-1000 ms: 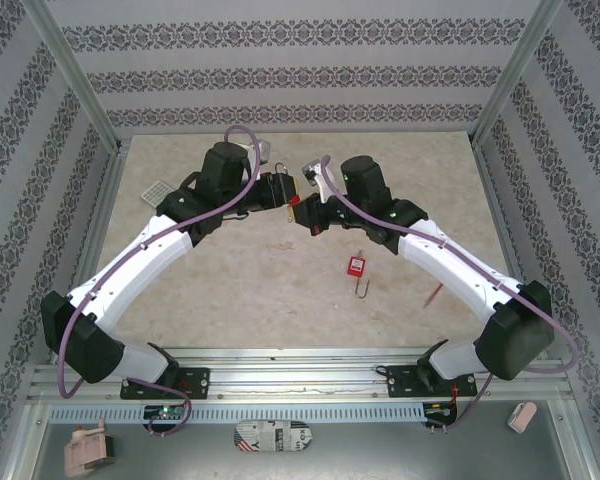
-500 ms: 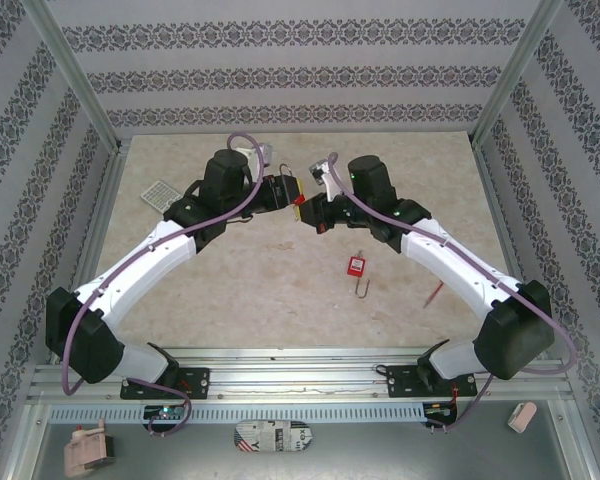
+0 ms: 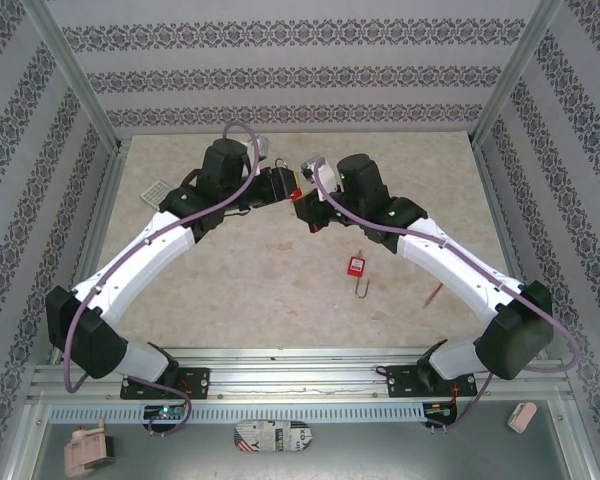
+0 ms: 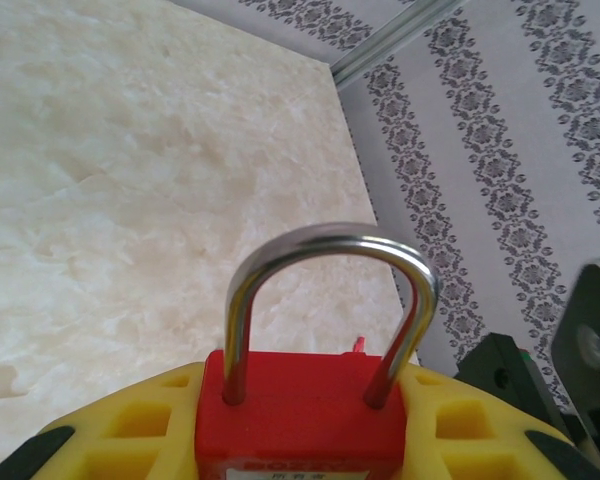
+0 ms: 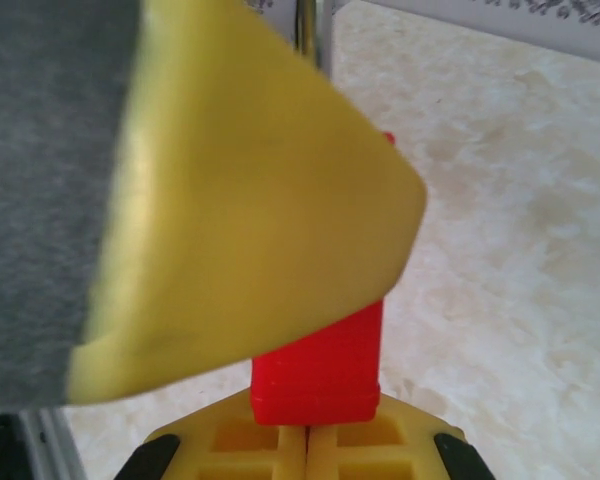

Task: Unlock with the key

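Where the 2 arms converge above the far middle of the desk (image 3: 280,290), the top view shows the left end effector (image 3: 283,187) and right end effector (image 3: 306,205) nearly tip to tip. 1 loose padlock (image 3: 357,266), red, lies on the desk well apart, nearer the right arm.

Left wrist view: yellow fingers (image 4: 130,425) clamp the held padlock (image 4: 298,420) by its red body. Both legs of the steel shackle (image 4: 330,240) enter the body, clear of the desk.

Right wrist view: the end effector is fully closed on the red-headed key (image 5: 318,365). A blurred yellow shape (image 5: 250,200) crosses close in front.
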`<action>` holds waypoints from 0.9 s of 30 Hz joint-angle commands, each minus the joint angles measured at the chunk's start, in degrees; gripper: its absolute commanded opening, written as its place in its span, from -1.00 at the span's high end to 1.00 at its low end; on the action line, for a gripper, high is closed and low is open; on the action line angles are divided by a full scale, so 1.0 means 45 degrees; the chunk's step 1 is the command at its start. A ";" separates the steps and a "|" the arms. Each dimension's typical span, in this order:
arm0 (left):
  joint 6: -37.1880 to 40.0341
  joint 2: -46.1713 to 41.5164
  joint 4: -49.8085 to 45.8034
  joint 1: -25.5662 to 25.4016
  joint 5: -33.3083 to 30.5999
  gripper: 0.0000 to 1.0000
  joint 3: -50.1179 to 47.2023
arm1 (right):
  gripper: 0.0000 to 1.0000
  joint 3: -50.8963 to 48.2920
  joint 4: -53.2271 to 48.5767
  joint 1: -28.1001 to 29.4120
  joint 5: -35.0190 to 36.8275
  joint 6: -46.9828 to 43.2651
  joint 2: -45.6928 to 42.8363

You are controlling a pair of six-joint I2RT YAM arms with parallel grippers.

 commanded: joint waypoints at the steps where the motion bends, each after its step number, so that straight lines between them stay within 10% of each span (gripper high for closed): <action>1: -0.0281 0.0432 -0.1347 -0.0073 0.0579 1.00 0.1047 | 1.00 0.0239 -0.0347 0.0403 0.2270 -0.0791 0.0400; 17: -0.0616 0.2319 -0.2745 -0.0028 0.1313 1.00 0.2670 | 1.00 0.1479 -0.0903 0.3624 0.8862 -0.2962 0.1716; 27: -0.0696 0.2366 -0.2889 0.0207 0.1707 1.00 0.2495 | 1.00 0.1046 -0.0070 0.4252 0.9833 -0.3301 0.1874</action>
